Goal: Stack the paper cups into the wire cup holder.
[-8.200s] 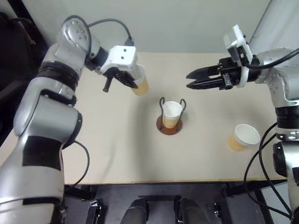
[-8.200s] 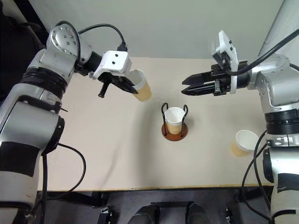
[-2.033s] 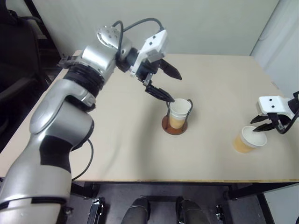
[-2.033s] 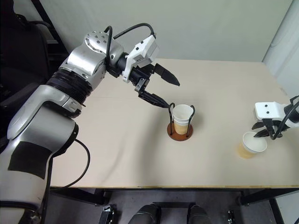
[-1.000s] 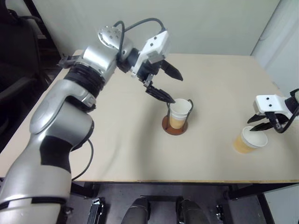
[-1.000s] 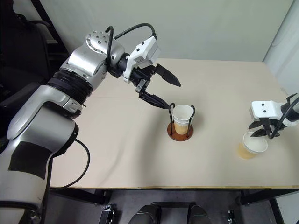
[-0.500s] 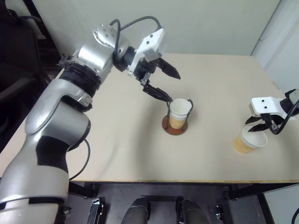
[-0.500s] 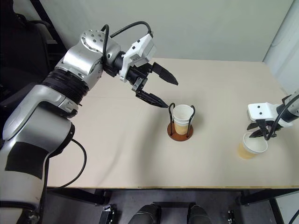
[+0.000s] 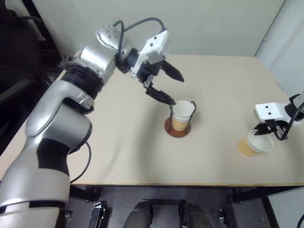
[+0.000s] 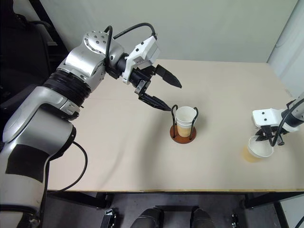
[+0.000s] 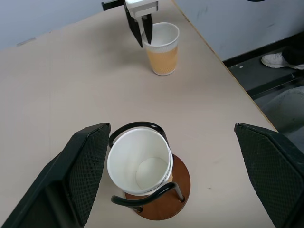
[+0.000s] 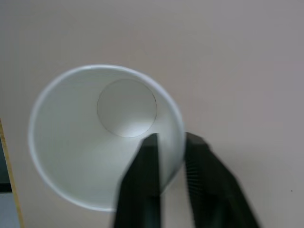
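Observation:
The wire cup holder (image 9: 177, 128), a reddish-brown disc with dark wire loops, stands mid-table with a paper cup (image 9: 183, 114) upright in it, white mouth up. My left gripper (image 9: 178, 90) hangs open just above and to the left of it, nothing between its fingers; the left wrist view looks down into that cup (image 11: 139, 161). Another tan paper cup (image 9: 254, 142) stands near the table's right edge. My right gripper (image 12: 173, 138) points down at it, shut on its rim wall, one finger inside and one outside.
The beige table (image 9: 118, 142) ends close to the right cup; its front edge (image 9: 142, 185) runs below. A pale wall stands behind the table, and a dark chair (image 9: 14, 47) sits beyond the left side.
My right gripper's fingers have closed on the rim of the right cup. The left arm has moved and its gripper has opened; the cup holder has stayed put.

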Robot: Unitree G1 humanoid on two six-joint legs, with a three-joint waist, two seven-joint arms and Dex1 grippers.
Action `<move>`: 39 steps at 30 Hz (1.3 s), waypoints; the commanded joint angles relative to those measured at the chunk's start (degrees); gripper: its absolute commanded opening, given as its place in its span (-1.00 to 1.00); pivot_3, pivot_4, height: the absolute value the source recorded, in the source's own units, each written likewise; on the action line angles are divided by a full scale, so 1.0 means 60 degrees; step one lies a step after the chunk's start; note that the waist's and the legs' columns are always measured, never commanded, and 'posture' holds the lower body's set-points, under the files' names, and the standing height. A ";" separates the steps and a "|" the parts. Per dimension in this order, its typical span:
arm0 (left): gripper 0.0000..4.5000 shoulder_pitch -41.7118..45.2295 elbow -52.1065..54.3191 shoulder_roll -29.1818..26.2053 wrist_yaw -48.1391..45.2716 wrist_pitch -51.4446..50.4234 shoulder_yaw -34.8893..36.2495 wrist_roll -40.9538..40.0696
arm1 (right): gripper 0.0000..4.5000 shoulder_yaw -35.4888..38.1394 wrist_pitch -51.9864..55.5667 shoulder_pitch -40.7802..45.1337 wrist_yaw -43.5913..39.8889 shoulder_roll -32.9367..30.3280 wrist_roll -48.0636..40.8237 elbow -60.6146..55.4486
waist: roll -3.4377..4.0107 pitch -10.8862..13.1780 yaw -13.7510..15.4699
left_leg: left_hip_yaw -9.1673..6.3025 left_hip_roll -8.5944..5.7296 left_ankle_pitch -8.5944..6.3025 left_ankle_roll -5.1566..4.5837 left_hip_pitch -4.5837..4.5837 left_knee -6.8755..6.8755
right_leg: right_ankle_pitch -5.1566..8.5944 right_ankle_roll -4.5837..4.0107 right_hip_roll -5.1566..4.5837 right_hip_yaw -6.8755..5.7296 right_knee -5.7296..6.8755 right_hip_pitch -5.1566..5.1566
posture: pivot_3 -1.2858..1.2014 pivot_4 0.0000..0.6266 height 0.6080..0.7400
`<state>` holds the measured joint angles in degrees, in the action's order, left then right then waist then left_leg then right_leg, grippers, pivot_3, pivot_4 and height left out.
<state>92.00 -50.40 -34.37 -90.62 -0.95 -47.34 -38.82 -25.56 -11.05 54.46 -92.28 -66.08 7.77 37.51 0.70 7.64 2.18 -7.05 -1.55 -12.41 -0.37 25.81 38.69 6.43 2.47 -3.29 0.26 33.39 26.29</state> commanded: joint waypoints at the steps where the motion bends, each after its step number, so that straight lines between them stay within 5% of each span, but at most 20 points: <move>1: 1.00 0.0120 0.0253 -0.0115 -0.0314 -0.0042 0.0135 -0.0241 | -0.98 -0.0006 -0.0097 0.0267 -0.0036 -0.0071 0.0030 0.0013 | 0.0000 0.0000 -0.0004 | 0.0001 0.0000 0.0000 0.0000 0.0000 0.0000 | -0.0001 -0.0001 0.0000 0.0000 0.0000 0.0000 | 0.03 -0.52 1.00; 14: 1.00 -0.0471 0.1145 -0.0901 -0.0314 -0.0898 0.0615 -0.1107 | -0.98 -0.0680 0.0531 0.0564 -0.0036 -0.0428 -0.1083 -0.1222 | 0.0007 -0.0001 -0.0034 | 0.0004 0.0009 0.0001 0.0004 -0.0004 -0.0001 | -0.0004 -0.0007 0.0003 -0.0008 0.0002 0.0000 | 0.03 -0.52 1.00; 26: 1.00 -0.2326 0.1281 -0.2858 -0.0314 0.0181 0.0675 -0.0281 | -0.98 -0.1493 0.1524 0.1197 -0.0036 -0.1154 -0.2615 -0.3300 | 0.0062 0.0001 -0.0088 | 0.0004 0.0018 0.0003 0.0013 -0.0015 -0.0012 | 0.0003 -0.0021 0.0009 -0.0009 0.0002 0.0003 | 0.03 -0.52 1.00; 39: 1.00 -0.3432 0.1276 -0.1995 -0.0314 0.1028 0.2560 0.0608 | -0.98 -0.3043 0.2002 0.2912 -0.0036 -0.0505 -0.3081 -0.3041 | 0.0062 0.0001 -0.0111 | -0.0017 0.0010 0.0015 0.0024 -0.0007 -0.0014 | -0.0005 -0.0044 0.0010 -0.0017 0.0014 0.0012 | 0.03 -0.52 1.00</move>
<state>71.71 -43.20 -45.93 -90.62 4.62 -34.44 -35.79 -43.61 0.86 69.72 -92.28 -68.58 -9.95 19.03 1.08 7.64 1.51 -7.14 -1.48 -12.33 -0.23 25.77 38.58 6.40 2.21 -3.23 0.16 33.47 26.38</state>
